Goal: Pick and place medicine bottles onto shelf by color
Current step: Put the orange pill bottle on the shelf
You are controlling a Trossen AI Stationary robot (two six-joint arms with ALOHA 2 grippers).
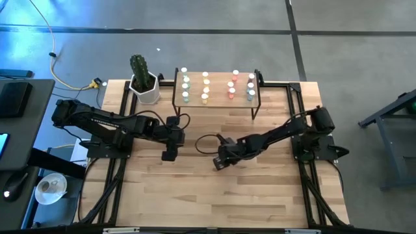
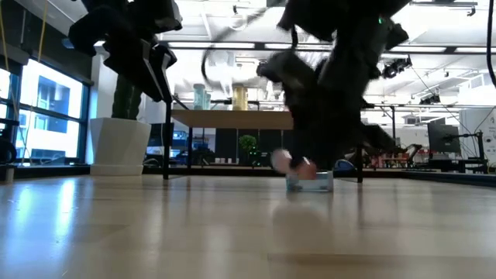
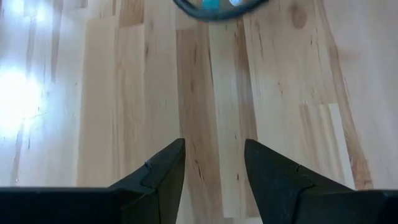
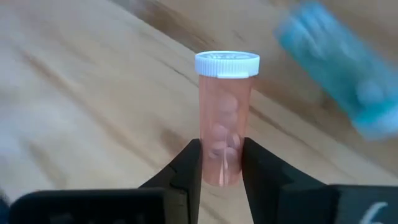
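Pink translucent bottle (image 4: 222, 134), ribbed white cap, pinched by right gripper (image 4: 221, 163); left gripper (image 3: 214, 165) part-open, empty.

The right arm reaches from the table's right side toward its middle, bent low, with the right gripper (image 4: 221, 163) down near the tabletop and its two dark fingers (image 4: 186, 168) pressed against the sides of a pink bottle (image 4: 225, 118). The left arm stretches in from the left side and hangs above the table, its left gripper (image 3: 214, 163) holding nothing, fingers (image 3: 163, 171) parted with a gap between them.
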